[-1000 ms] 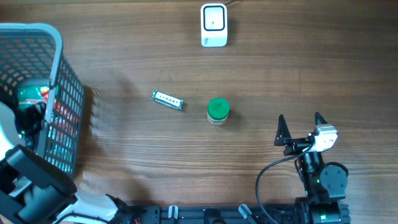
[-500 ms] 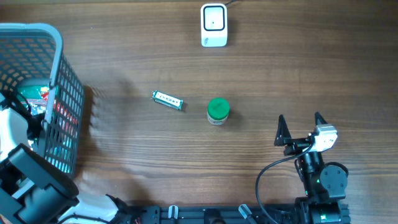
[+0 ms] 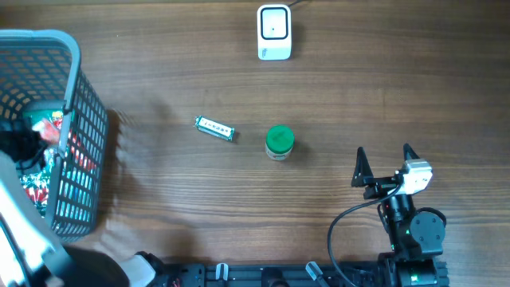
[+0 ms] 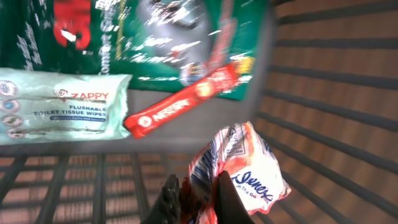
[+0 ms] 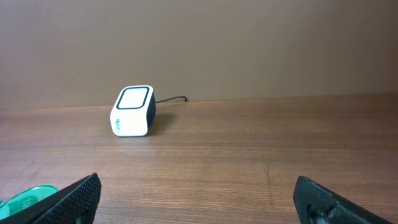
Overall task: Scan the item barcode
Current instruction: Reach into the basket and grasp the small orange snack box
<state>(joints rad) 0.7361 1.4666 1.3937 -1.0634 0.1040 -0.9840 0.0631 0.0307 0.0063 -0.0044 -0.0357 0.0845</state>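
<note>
Black right hand point(image 3: 383, 151), white wrist point(image 3: 417, 175)

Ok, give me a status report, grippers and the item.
Left gripper shut on red-and-white tissue pack, down in basket. Right gripper open, empty. Basket wall stands between pack and scanner.

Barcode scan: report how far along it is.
Done: the left end effector is shut on a red-and-white tissue packet inside the basket. In hand: that grasp only. Left: lift it out and show its barcode to the white scanner. The right end effector sits open.
</note>
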